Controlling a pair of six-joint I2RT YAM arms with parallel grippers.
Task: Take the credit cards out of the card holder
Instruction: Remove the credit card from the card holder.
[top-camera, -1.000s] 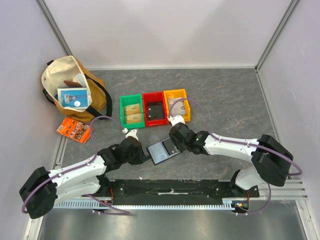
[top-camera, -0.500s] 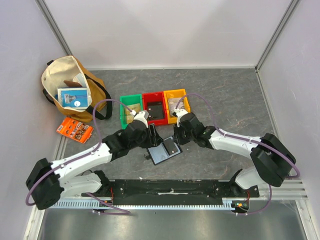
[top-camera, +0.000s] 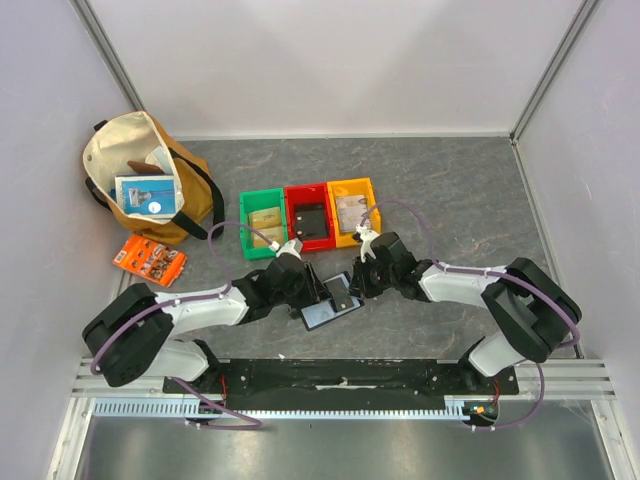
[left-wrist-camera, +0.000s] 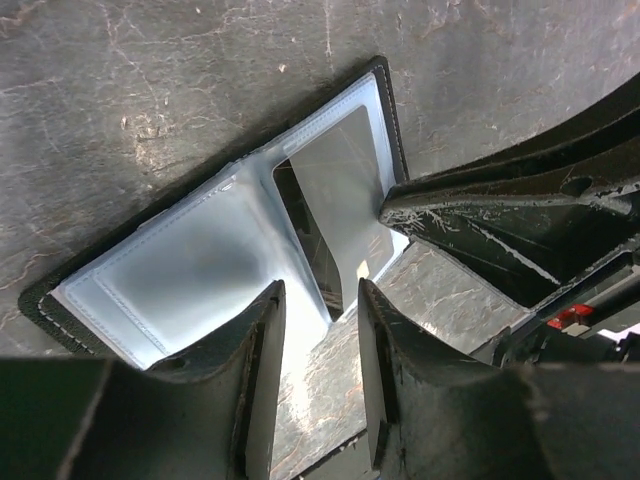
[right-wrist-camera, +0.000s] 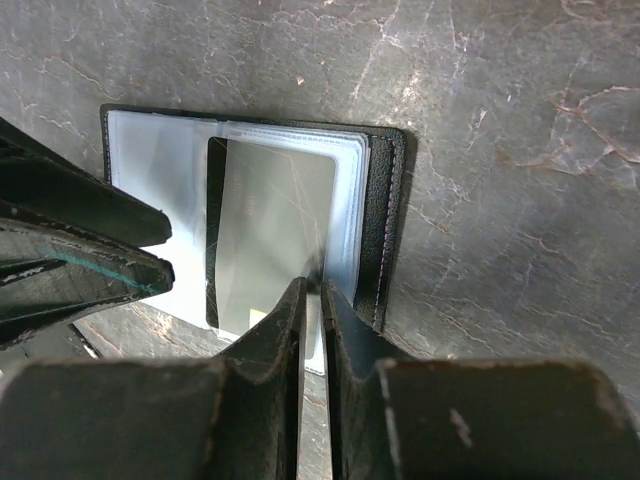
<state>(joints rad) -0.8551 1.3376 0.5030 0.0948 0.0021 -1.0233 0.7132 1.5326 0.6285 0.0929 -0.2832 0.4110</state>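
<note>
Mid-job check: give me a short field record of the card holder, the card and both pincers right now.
card holder: open flat on the table, clear sleeves facing up
card: tilted up over one panel; whether fully out of its sleeve is unclear
right pincer: shut on the card's edge
left pincer: open, over the holder's edge, holding nothing

Seen from above, the left gripper (top-camera: 316, 294) and right gripper (top-camera: 349, 290) cover only the edges of the card holder (top-camera: 322, 316). At the right wrist, jaws hide the lower edge of a grey card (right-wrist-camera: 275, 230); its print is unreadable.
</note>
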